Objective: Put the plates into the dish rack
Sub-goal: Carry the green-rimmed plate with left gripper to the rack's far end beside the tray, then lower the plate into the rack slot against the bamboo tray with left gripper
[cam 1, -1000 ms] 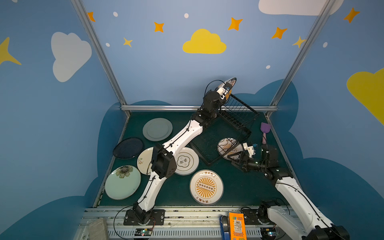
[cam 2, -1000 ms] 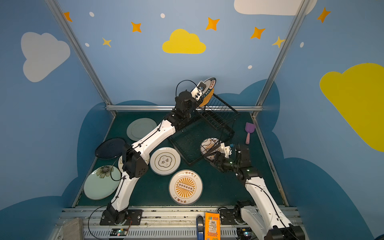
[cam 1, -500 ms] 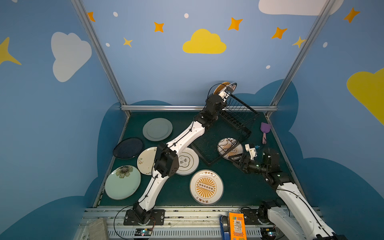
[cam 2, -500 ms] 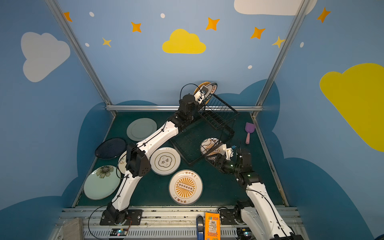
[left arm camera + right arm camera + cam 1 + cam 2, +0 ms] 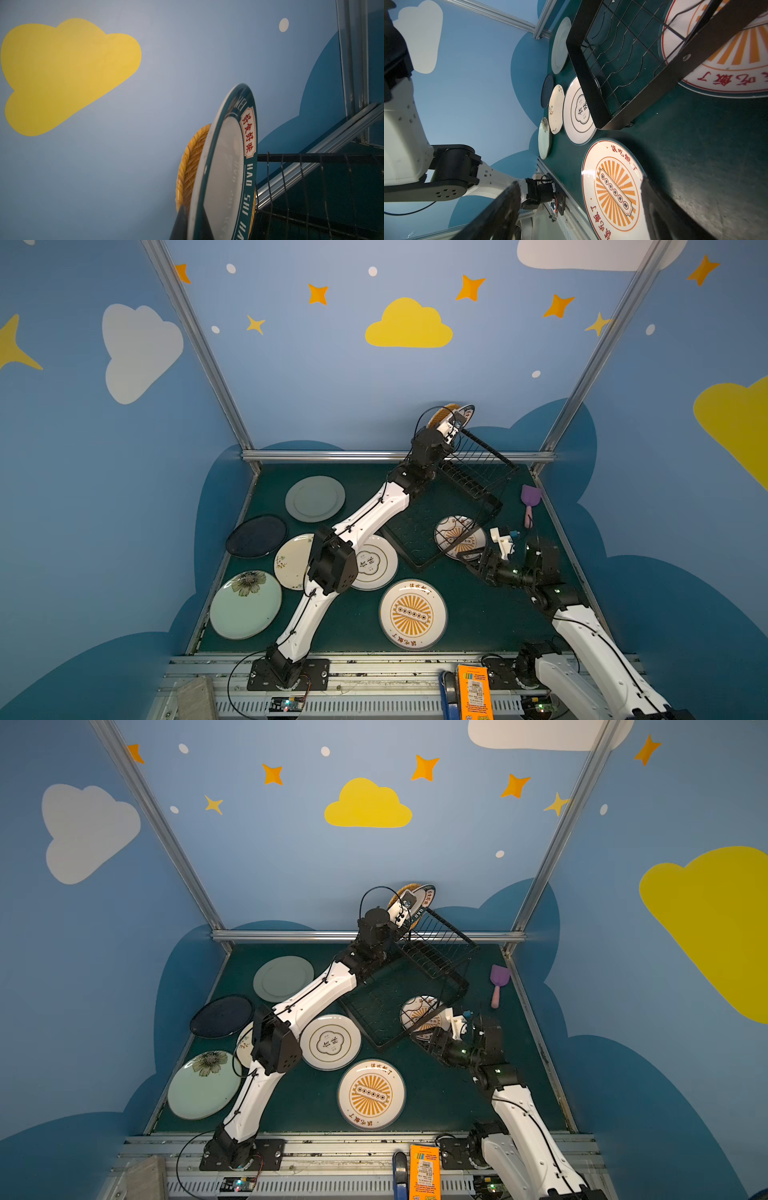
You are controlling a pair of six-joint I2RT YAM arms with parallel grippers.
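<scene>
The teal-rimmed plate [image 5: 224, 166], lettered "HAO SHI", sat pinched in the left end effector [image 5: 454, 425] at the dish rack [image 5: 469, 472] edge; the right end effector [image 5: 473, 562] stood wide open.

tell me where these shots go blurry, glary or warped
Left wrist view: dim, with the teal-rimmed plate sharp at its red lettering and smeared close to the lens. Right wrist view: the open right gripper is a dark blur, while the sunburst plate is crisp with a pale sheen on its rim. Both top views: sharp but wide-angle, so the frame posts splay outward.
</scene>
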